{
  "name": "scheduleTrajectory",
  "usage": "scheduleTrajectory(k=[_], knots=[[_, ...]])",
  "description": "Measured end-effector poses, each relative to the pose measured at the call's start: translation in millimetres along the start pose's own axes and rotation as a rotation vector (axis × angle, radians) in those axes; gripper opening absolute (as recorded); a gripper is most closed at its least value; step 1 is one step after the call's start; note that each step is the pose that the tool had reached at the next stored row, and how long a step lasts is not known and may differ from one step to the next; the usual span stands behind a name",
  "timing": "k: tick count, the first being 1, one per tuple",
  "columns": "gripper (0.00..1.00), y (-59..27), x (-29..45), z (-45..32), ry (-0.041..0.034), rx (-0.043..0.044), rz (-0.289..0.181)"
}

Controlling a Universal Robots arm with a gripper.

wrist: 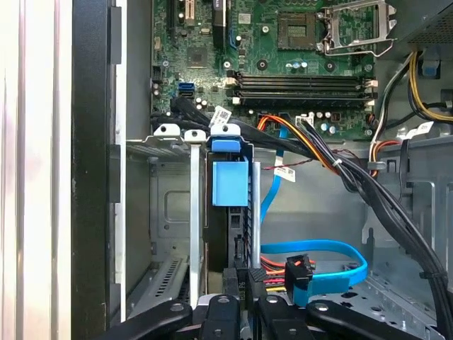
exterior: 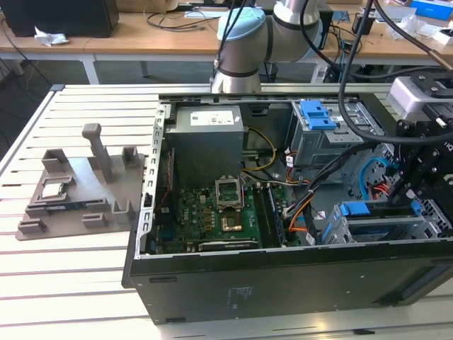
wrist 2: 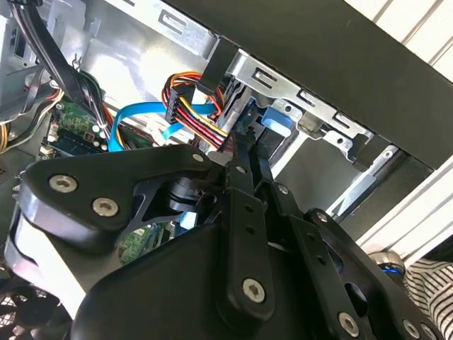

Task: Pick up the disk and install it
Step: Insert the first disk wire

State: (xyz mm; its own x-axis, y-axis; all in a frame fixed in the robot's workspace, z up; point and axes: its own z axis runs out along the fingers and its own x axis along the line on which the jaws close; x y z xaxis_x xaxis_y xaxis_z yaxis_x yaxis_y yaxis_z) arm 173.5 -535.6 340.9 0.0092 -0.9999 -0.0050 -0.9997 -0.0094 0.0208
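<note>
Disk is being seated in the drive cage, lower right of the exterior view

The disk (wrist: 230,185) is being kept edge-on in the cage (wrist: 170,205) slot, with the pincer (wrist: 239,301) pinched narrow against its end.

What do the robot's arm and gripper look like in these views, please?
The arm has silver-grey tubular links and pale blue joint caps, with black cables running alongside. The gripper is matte black, built from flat linkage bars pinned with silver screws, ending in slim black fingers; its black linkage also shows in the first wrist view.
</note>
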Motion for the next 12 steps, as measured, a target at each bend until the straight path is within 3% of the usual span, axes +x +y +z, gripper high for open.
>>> scheduleTrajectory(k=[11, 12], knots=[[0.18, -0.1, 0.0, 4.3, 0.0008, -0.0001, 0.000], [0.25, -0.1, 0.0, 4.1, 0.0010, -0.0001, 0.000]])
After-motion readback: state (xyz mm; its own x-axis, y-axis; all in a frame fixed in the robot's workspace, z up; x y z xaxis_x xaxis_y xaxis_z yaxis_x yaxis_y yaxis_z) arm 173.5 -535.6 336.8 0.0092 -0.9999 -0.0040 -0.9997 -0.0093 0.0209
